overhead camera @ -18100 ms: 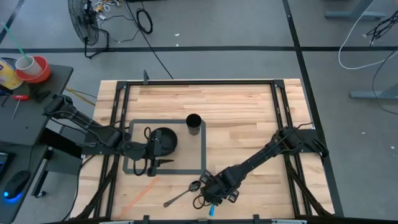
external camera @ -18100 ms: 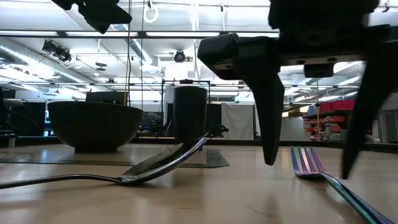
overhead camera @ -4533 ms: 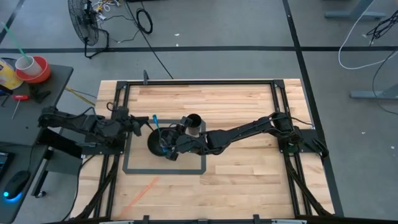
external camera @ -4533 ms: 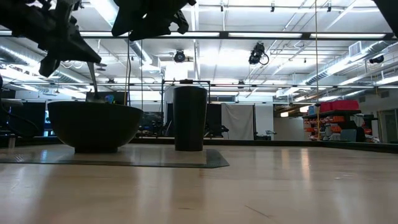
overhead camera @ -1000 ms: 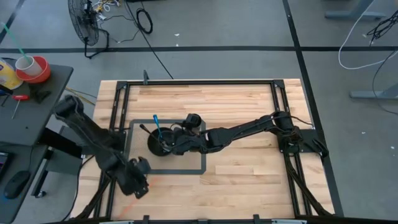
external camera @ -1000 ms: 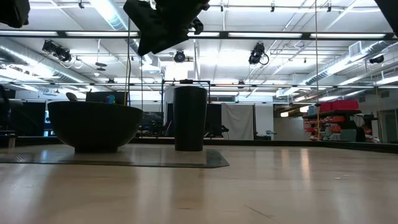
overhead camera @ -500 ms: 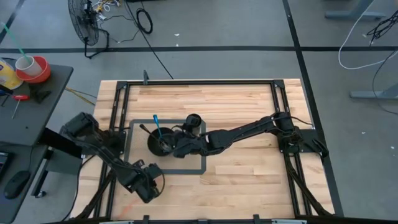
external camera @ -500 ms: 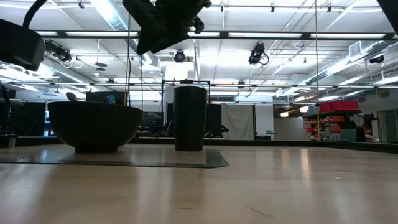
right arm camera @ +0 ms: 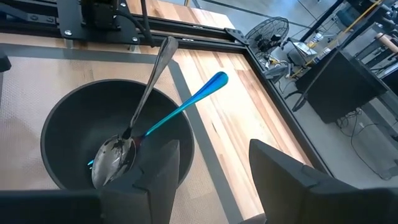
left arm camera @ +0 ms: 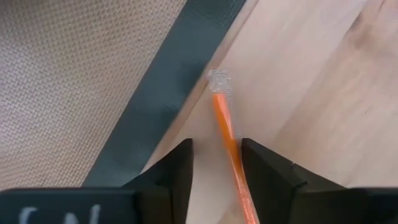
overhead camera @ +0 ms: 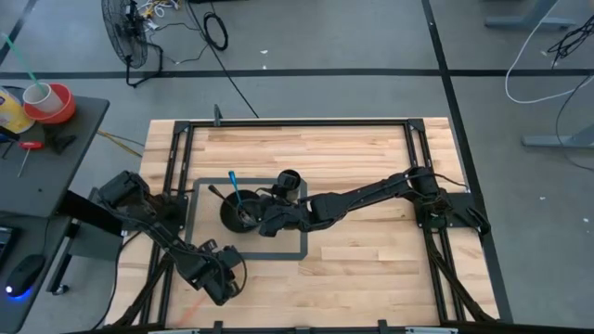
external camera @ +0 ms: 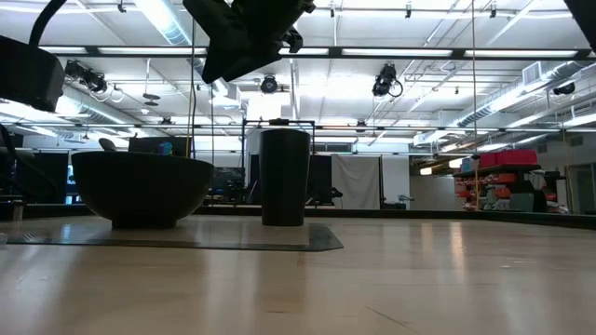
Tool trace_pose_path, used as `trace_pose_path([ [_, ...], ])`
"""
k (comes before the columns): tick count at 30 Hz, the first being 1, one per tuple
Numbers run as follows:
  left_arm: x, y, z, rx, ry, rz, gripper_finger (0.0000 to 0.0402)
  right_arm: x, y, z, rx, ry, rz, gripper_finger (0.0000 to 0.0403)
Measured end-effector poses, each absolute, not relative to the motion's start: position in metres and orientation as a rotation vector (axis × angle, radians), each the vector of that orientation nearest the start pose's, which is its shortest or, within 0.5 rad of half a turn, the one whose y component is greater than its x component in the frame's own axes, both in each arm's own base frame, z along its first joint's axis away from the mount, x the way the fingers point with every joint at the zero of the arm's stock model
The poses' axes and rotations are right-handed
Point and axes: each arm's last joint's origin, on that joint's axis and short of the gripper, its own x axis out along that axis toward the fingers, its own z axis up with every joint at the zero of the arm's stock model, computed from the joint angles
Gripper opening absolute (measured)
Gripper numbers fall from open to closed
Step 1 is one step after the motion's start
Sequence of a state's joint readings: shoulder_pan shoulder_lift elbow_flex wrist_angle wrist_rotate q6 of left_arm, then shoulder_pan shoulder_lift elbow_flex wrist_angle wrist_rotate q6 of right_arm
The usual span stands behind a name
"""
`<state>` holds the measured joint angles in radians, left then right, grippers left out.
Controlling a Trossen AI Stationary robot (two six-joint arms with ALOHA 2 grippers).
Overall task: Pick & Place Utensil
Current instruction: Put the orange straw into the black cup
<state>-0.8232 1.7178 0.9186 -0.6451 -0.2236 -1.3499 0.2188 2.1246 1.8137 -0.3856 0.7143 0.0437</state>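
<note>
A thin orange utensil point(left arm camera: 227, 134) with a pale bristly tip lies flat on the wood beside the grey mat's near-left corner; part of it also shows in the high view point(overhead camera: 193, 302). My left gripper point(left arm camera: 216, 146) hovers over it, open, one finger on each side and not touching it. My right gripper point(right arm camera: 211, 149) hangs open above the black bowl point(right arm camera: 112, 143). In the bowl, a metal spoon point(right arm camera: 134, 127) and a blue utensil point(right arm camera: 186, 102) lean on the rim.
The black cup point(overhead camera: 289, 181) stands on the grey mat point(overhead camera: 283, 243) just right of the bowl point(overhead camera: 239, 213). The left gripper point(overhead camera: 218, 274) is close to the table's near edge. Bare wood stretches to the right and far side, and a black frame borders the table.
My left arm has folded in and come down, and its gripper has shifted toward the table's near edge, ending over the orange utensil. In the low view its body has dropped into the upper left.
</note>
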Motion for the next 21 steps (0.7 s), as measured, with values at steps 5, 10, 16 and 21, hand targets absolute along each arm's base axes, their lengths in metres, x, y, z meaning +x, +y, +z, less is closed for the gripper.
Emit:
trace_pose_path([
  [5,0.193,-0.206,0.135,-0.384,1.279,0.402,0.0096,0.471,0.089,0.253,-0.287,0.622,-0.478,0.0196],
  [10,0.189,-0.207,0.135,-0.352,1.276,0.409,0.0057,0.461,0.098,0.264,-0.308,0.638,-0.436,0.0196],
  [16,0.191,-0.207,0.144,-0.268,1.221,0.358,0.0051,0.437,0.109,0.282,-0.313,0.708,-0.418,0.0196],
  [21,0.197,-0.207,0.177,-0.141,1.057,0.271,0.0050,0.424,0.122,0.282,-0.316,0.762,-0.409,0.0196],
])
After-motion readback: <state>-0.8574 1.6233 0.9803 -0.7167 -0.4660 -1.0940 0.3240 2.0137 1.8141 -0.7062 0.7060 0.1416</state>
